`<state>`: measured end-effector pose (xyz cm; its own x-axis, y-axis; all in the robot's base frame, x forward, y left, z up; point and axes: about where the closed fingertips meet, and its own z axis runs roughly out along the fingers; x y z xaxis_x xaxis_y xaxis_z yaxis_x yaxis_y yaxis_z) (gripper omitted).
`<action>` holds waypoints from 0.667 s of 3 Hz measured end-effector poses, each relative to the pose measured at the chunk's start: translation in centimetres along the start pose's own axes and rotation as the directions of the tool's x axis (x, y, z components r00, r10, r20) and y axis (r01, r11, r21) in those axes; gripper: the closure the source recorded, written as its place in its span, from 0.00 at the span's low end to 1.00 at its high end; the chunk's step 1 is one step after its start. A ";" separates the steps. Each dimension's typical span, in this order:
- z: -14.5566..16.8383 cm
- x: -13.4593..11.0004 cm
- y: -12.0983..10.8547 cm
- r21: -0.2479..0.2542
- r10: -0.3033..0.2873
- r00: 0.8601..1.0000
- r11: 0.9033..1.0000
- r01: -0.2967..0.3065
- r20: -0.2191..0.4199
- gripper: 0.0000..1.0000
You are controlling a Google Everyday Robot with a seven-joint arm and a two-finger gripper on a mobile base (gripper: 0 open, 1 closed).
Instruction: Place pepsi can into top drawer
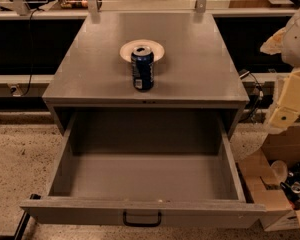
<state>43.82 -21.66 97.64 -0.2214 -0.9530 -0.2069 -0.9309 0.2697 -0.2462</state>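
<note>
The top drawer [80, 211] gapes open; the pepsi can [142, 68] stands on the counter [200, 69], just before the white bowl [157, 49]. The pincer [289, 104] hangs at the right edge, open or closed I cannot tell; an off-centre grasp could topple the can.

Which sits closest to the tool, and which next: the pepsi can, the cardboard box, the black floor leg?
The tool hangs at the right edge.
1. Cardboard box, right, just below it.
2. Pepsi can, middle of the cabinet top.
3. Black leg, far bottom left.
</note>
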 end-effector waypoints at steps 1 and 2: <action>0.0 0.0 0.0 0.000 0.000 1.000 1.000 0.000 0.000 0.00; 1.0 -1.0 -1.5 -0.011 -0.040 0.999 0.999 0.040 0.015 0.00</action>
<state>45.76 -20.93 97.26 -0.1797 -0.9608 -0.2112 -0.9421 0.2299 -0.2440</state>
